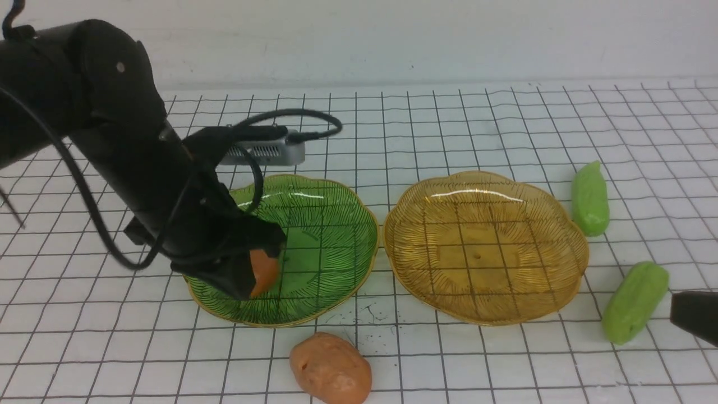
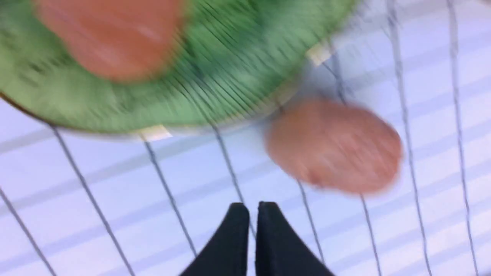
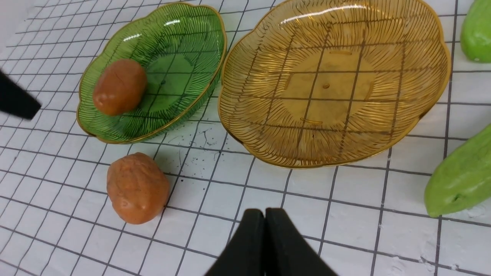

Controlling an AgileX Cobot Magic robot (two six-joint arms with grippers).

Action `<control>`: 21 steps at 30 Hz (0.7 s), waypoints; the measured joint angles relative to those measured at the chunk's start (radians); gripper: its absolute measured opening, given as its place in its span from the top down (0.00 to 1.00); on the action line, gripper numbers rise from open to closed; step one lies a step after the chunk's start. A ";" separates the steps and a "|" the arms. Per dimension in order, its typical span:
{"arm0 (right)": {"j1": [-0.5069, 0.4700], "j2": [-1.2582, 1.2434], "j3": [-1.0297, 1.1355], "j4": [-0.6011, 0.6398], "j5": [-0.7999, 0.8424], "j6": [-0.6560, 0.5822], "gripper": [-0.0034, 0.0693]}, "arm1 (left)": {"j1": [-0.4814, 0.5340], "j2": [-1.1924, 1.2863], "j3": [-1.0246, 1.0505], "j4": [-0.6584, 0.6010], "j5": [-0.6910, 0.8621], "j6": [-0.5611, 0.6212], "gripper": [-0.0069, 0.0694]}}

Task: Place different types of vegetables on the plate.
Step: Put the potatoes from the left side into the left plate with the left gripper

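The left arm (image 1: 129,163) slants forward and down from the left, and the left gripper (image 2: 253,209) is pinched together, empty. The right gripper (image 3: 264,216) is held high at the right, jaws likewise pressed together.

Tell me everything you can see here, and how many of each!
Table: one, white with black grid lines, under everything.
Green plate: one, green, on the left of the table.
Yellow plate: one, yellow, right of the green plate, nothing in it.
Potatoes: two, orange-brown; one in the green plate, one on the table in front of it.
Cucumbers: two, light green, on the table right of the yellow plate.
Left gripper: one, black, shut and empty, by the green plate's left edge.
Right gripper: one, black, shut and empty, near the closer cucumber.
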 joint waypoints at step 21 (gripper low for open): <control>0.000 0.000 0.000 0.000 0.025 0.000 0.97 | -0.330 -0.006 0.186 0.062 -0.323 -0.463 0.73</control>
